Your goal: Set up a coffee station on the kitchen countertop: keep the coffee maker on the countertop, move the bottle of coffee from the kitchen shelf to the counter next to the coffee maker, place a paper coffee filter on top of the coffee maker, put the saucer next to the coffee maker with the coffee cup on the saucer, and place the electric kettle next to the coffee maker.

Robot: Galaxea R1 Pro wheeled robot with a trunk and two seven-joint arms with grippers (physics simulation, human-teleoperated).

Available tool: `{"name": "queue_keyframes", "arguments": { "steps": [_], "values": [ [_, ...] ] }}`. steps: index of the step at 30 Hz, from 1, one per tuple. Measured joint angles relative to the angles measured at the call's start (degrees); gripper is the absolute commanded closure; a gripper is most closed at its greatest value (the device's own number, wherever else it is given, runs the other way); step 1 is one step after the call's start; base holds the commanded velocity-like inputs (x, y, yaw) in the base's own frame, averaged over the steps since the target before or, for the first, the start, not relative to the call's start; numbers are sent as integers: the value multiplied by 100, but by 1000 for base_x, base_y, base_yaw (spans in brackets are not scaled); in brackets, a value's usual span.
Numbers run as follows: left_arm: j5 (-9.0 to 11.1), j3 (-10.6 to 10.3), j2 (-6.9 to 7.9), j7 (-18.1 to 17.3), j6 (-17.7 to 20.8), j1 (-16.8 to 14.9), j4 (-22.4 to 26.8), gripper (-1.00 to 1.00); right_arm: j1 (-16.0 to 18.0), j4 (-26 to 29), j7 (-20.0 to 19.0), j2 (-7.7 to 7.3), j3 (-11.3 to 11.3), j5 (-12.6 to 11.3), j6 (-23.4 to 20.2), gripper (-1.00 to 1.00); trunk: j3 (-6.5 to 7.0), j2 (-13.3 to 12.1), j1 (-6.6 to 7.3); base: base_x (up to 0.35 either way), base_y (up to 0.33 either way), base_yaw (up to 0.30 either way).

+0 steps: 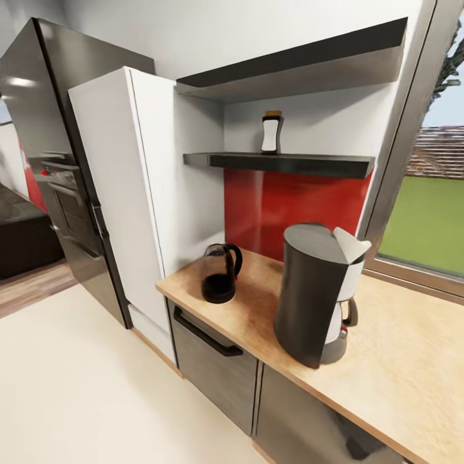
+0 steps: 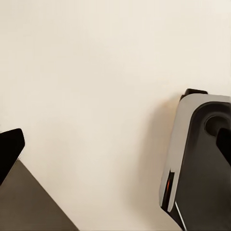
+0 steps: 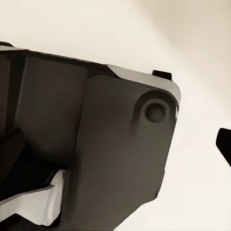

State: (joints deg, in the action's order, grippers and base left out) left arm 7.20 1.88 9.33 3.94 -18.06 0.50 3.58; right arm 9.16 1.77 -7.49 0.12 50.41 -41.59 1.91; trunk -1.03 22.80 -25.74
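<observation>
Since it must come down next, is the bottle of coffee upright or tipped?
Upright: the bottle of coffee stands cap-up on the kitchen shelf.

The countertop [image 1: 399, 361] is light wood-grain, and the cabinet fronts [image 1: 216, 367] under it are grey with black handles. Behind it the backsplash [image 1: 283, 206] is glossy red. The coffee maker [image 1: 316, 290] on the countertop is dark grey with white parts. Left of it the kettle [image 1: 219, 274] is black and glassy. Above, the shelf [image 1: 283, 162] is black; the bottle [image 1: 272, 132] on it is dark, with a white label and a tan-brown cap. The floor [image 1: 77, 386] is cream.
</observation>
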Motion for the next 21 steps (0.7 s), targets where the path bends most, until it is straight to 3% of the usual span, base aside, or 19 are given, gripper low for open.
{"name": "queue_keyframes", "arguments": {
  "steps": [13, 21],
  "values": [
    [6, 1, 0, 0, 0, 0, 0, -100, 1, -3, -1, -11, -3, 1, 8, -100, -59, 0, -1, 10, 336, 8],
    [5, 0, 0, 0, 0, 0, 0, -100, 0, -3, -1, -13, -6, -2, 2, -100, -59, 1, 0, 113, 337, -2]
  ]
}}
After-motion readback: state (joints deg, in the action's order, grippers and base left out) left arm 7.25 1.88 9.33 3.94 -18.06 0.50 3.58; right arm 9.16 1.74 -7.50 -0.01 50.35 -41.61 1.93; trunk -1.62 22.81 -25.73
